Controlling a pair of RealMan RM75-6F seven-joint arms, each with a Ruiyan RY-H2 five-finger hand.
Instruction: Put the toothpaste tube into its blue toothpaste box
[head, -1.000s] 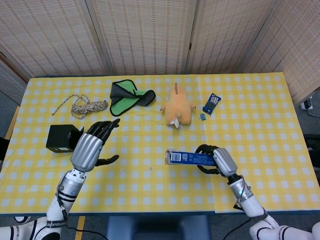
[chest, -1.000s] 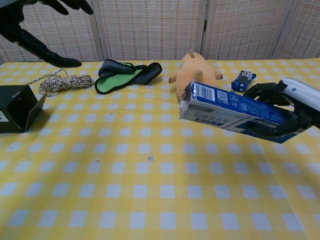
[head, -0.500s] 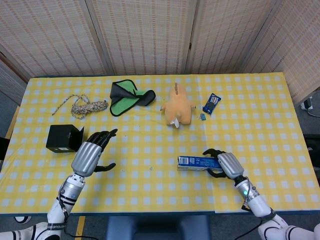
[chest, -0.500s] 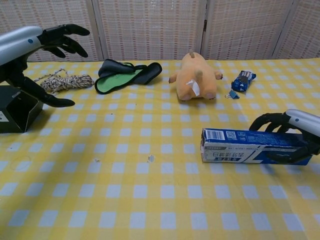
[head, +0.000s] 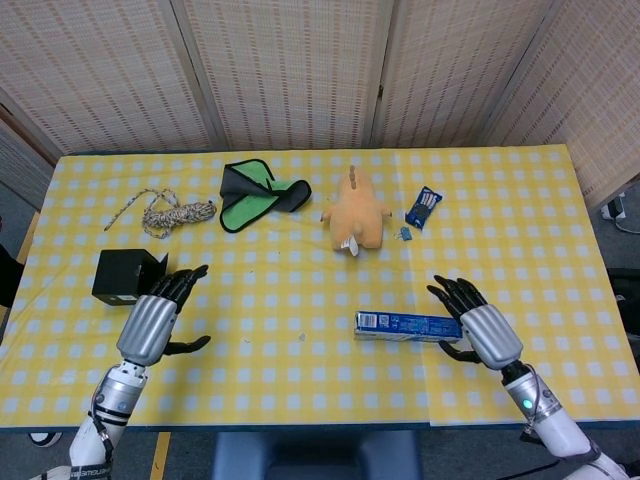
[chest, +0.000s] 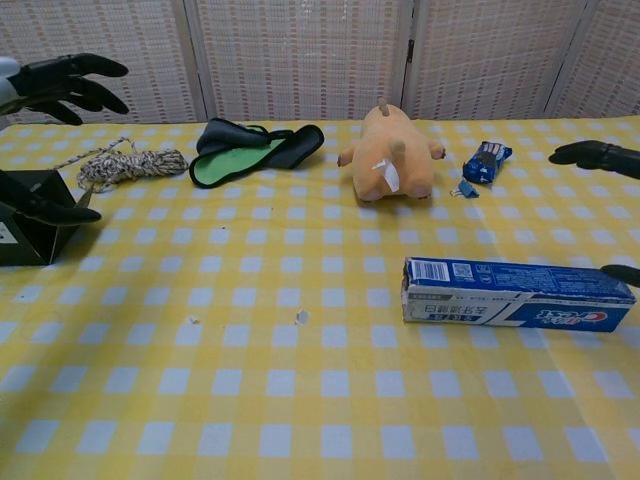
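Note:
The blue toothpaste box (head: 407, 325) (chest: 515, 305) lies flat on the yellow checked tablecloth, its long side running left to right. No separate toothpaste tube shows in either view. My right hand (head: 480, 326) sits just right of the box with fingers spread, not touching it; in the chest view only its fingertips (chest: 590, 153) show at the right edge. My left hand (head: 155, 318) hovers open near the front left, beside a black box, holding nothing.
A black box (head: 124, 276) stands at the left. Further back lie a coiled rope (head: 170, 213), a green and black cloth (head: 256, 192), an orange plush toy (head: 355, 212), a small blue packet (head: 423, 207) and a small clip (head: 405, 234).
My right hand lowered the blue box to the table, then let go and drew back to the right. My left hand sank and pulled back toward the front left.

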